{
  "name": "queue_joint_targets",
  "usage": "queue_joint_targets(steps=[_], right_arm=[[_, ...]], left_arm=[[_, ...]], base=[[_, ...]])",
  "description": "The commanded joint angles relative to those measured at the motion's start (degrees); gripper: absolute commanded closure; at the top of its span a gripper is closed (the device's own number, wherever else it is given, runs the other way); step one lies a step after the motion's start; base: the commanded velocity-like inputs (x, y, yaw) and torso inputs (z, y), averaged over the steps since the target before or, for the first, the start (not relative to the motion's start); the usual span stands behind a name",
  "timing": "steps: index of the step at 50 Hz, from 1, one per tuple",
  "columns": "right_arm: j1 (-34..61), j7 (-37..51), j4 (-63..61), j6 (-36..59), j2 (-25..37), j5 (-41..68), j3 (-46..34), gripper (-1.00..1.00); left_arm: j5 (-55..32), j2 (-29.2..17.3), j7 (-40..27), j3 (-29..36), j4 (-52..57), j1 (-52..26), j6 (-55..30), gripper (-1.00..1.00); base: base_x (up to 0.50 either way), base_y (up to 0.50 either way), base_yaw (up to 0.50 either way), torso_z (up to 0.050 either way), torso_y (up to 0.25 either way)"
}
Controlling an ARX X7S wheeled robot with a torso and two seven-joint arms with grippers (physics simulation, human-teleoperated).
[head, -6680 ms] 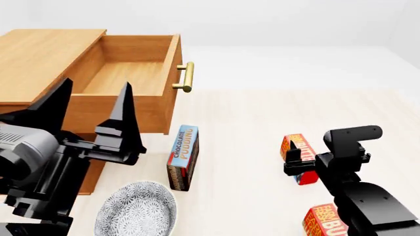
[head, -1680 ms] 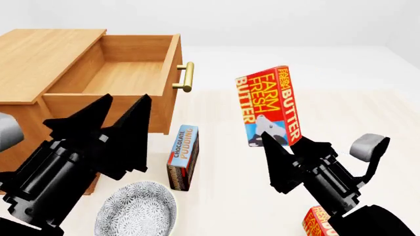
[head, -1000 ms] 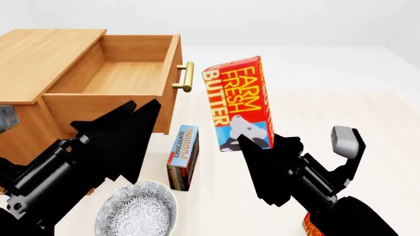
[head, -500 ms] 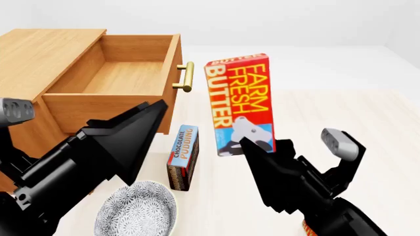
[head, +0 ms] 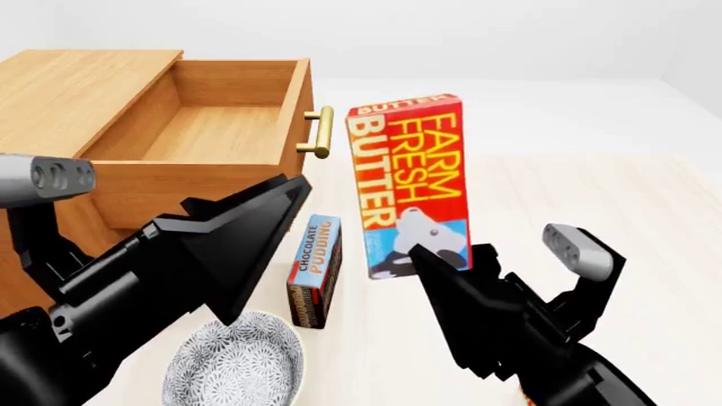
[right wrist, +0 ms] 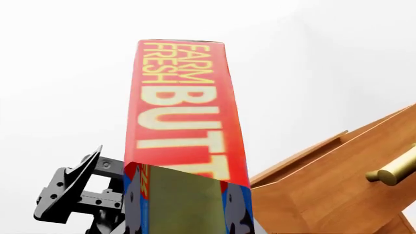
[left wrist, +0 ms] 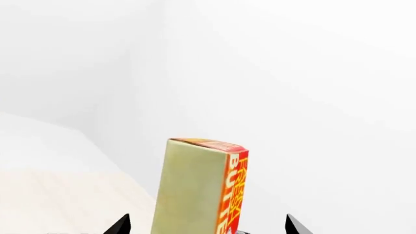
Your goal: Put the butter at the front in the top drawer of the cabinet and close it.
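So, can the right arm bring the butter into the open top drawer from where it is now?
Probably yes. The right tool holds the butter upright, off the floor, beside the top drawer, which stands open and looks empty. The left tool hangs near the drawer front and may crowd the path.

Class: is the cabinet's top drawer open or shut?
Open: the top drawer is pulled out, its bare wooden floor visible and its brass handle standing forward.
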Motion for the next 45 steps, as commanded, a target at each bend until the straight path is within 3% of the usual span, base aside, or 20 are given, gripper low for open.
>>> queue_joint_targets(steps=[1,45], right_arm=[[0.2,-1.3,-1.5,-0.1,0.2,2.2,0.5,1.00],[0.0,-1.2,-3.1,0.4,1.1,3.4,-1.1,1.00]], left_arm=[[0.7,-0.1,1.6,1.7,-2.0,-2.5,-1.4,-1.00],[2.7,0.5,4.4,6.5,-6.4,-9.2,-4.7,-1.00]], base=[[0.00,0.00,0.00,0.000,0.000],[0.00,0.00,0.00,0.000,0.001]])
